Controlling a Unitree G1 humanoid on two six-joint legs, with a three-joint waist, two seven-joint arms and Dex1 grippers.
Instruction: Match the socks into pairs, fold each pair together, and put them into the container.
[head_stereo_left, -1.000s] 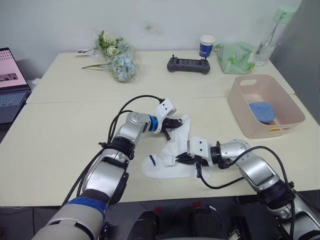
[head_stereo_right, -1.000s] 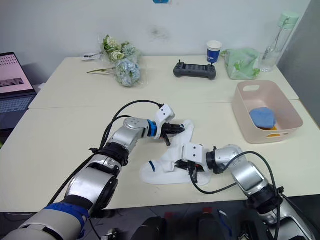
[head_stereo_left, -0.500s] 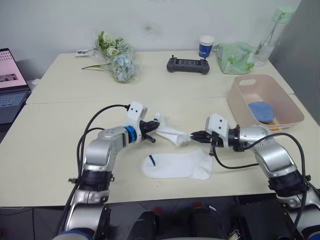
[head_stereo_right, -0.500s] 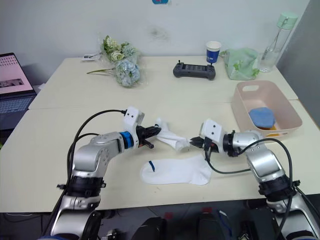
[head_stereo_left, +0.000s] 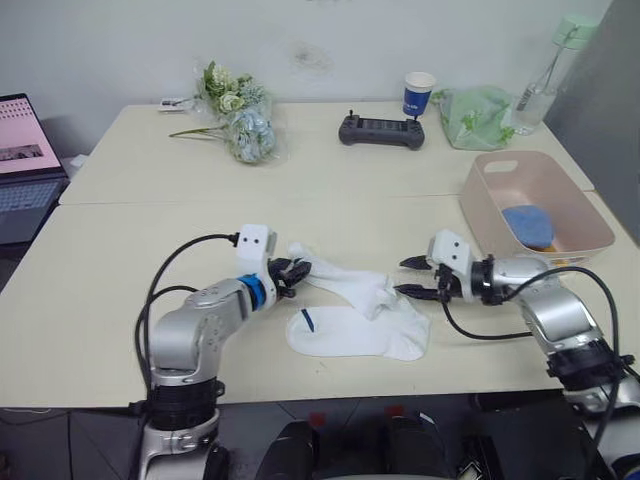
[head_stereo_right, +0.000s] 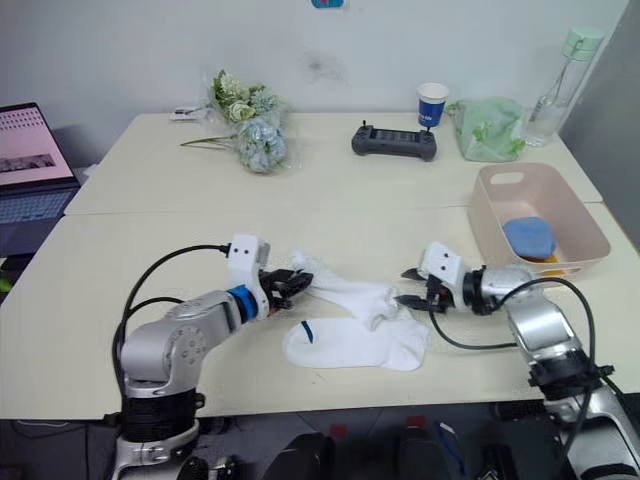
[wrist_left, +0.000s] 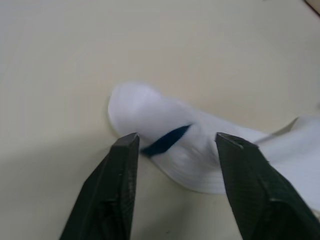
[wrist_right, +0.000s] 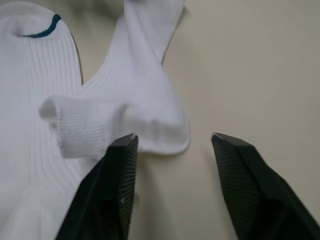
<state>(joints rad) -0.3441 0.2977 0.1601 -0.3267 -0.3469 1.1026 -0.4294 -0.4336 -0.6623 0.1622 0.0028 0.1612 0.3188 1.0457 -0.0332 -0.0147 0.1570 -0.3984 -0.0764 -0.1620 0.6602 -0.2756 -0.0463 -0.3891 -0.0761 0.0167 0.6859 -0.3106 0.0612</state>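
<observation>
Two white socks lie on the near part of the worktop (head_stereo_left: 120, 260), between the two grippers. The lower sock (head_stereo_left: 355, 335) lies flat, its dark toe mark at its left end. The upper sock (head_stereo_left: 345, 282) lies crumpled and slanted, running from beside the left gripper (head_stereo_left: 298, 270) down to the right, where its end rests on the right part of the lower sock.

Left gripper: low over the worktop, at the left end of the upper sock. Jaws released; the left wrist view shows both fingers (wrist_left: 107, 195) spread apart, with a white sock's toe and its dark mark beyond them, not gripped.

Right gripper (head_stereo_left: 412, 278): low over the worktop, just right of both socks. Jaws released; the right wrist view shows both fingers (wrist_right: 112, 185) spread apart, the rolled end of the upper sock lying just ahead of them and clear of both.

Container (head_stereo_left: 490, 210): on the right side of the worktop, well apart from the white socks. It holds a folded blue pair (head_stereo_left: 528, 225); a yellow edge (head_stereo_left: 560, 262) shows at its near wall.

Far edge, left to right: flowers (head_stereo_left: 235, 120), controller (head_stereo_left: 382, 130), cup (head_stereo_left: 418, 94), green bag (head_stereo_left: 478, 115), bottle (head_stereo_left: 545, 65). A laptop (head_stereo_left: 25, 165) sits at far left.
</observation>
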